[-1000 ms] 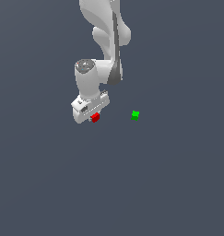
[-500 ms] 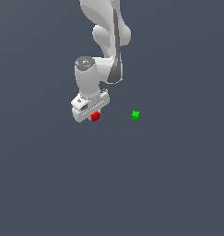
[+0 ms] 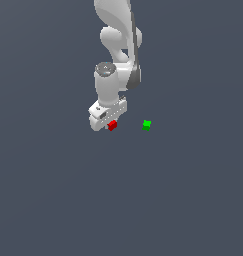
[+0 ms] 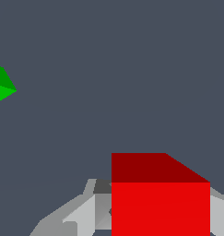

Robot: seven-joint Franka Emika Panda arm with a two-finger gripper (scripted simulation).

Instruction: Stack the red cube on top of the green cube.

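Since a second ago we see a small change: the arm (image 3: 115, 55), low over the red cube (image 3: 112, 125), has moved toward the green cube, and the red cube has shifted with it. In the wrist view the gripper (image 4: 150, 216) has a finger (image 4: 79, 214) at each side of the red cube (image 4: 159, 203); we cannot tell whether it is clamped. The green cube (image 3: 146, 125) sits apart, toward the exterior view's right, on the grey floor (image 3: 168, 200).
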